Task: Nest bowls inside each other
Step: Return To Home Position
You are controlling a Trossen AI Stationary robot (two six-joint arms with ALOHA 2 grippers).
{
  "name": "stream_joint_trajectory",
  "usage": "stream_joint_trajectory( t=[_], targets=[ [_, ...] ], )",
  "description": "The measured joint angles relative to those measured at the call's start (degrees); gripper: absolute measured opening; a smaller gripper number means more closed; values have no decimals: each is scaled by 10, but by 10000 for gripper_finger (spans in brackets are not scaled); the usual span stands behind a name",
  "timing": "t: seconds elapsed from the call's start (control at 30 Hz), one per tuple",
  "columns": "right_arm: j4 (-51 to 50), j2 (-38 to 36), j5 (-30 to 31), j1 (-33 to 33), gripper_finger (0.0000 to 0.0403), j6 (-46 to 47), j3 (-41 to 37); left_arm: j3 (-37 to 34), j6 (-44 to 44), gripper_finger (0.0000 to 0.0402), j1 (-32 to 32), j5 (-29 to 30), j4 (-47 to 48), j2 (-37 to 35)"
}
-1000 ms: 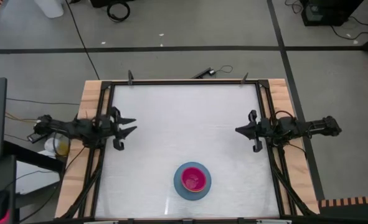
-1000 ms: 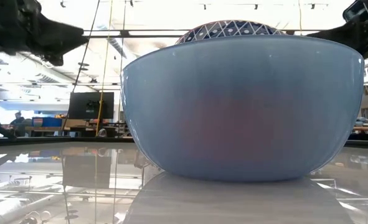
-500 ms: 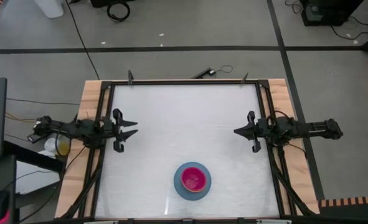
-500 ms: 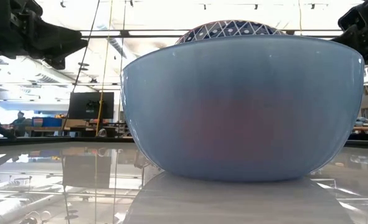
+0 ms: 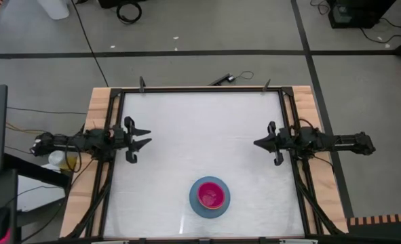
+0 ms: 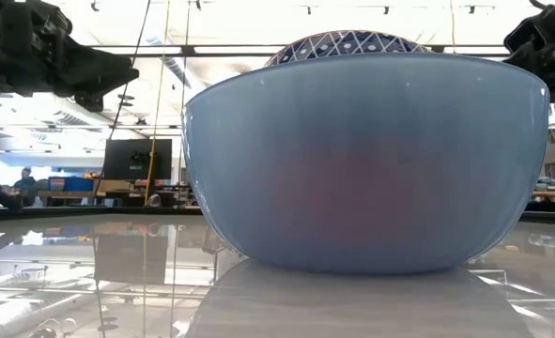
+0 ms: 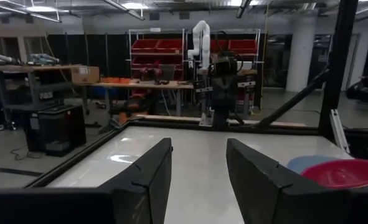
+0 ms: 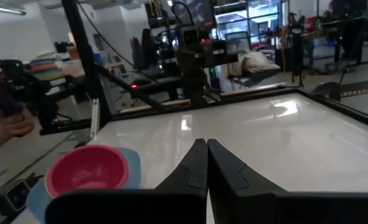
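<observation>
A magenta bowl sits inside a larger light blue bowl, which stands on its base near the table's near edge, about midway across. In the low view the blue bowl fills most of the picture. My left gripper hovers open and level at the table's left edge, far from the bowls, with nothing between its fingers. My right gripper hovers level at the right edge, fingers shut on nothing. Both wrist views show the bowls off to one side.
A black frame runs round the white table top. The middle and far part of the table lie between the two grippers. Over the blue bowl's rim in the low view shows a blue-and-white patterned dome; what it is I cannot tell.
Both arms have swung a little, their rear ends going toward the table's near edge, so each now lies straighter across its side of the table. The gripper tips have hardly shifted. The bowls have kept still.
</observation>
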State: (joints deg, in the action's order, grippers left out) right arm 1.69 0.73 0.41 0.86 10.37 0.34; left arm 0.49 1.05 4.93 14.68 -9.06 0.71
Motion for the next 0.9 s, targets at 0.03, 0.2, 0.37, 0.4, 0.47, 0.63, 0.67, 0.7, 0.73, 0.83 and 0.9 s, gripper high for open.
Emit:
stream_joint_trajectory(
  t=[0.03, 0.2, 0.37, 0.4, 0.47, 0.63, 0.67, 0.7, 0.73, 0.83, 0.9],
  targets=[
    [-3, 0, 0, 0, 7, -1, 0, 0, 4, 155, 0, 2, 0, 0],
    [0, 1, 39, 0, 13, -12, 0, 0, 1, 155, 0, 21, 23, 0],
    [5, 1, 71, 0, 22, 60, 0, 0, -17, 156, 0, 21, 59, 0],
    [5, 1, 71, 0, 23, 64, 0, 0, -17, 156, 0, 21, 59, 0],
    [5, 1, 71, 0, 23, 64, 0, 0, -28, 156, 0, 21, 59, 0],
    [5, 1, 71, 0, 22, 64, 0, 0, -47, 156, 0, 21, 59, 0],
    [5, 1, 71, 0, 23, 64, 0, 0, -47, 156, 0, 21, 59, 0],
    [5, 1, 71, 0, 23, 64, 0, 0, -47, 156, 0, 21, 59, 0],
    [5, 1, 71, 0, 24, 64, 0, 0, -47, 156, 0, 21, 59, 0],
    [5, 1, 71, 0, 24, 64, 0, -1, -47, 156, 0, 21, 59, 0],
    [5, 1, 71, 0, 23, 64, 0, -1, -47, 156, 0, 21, 59, 0]
  ],
)
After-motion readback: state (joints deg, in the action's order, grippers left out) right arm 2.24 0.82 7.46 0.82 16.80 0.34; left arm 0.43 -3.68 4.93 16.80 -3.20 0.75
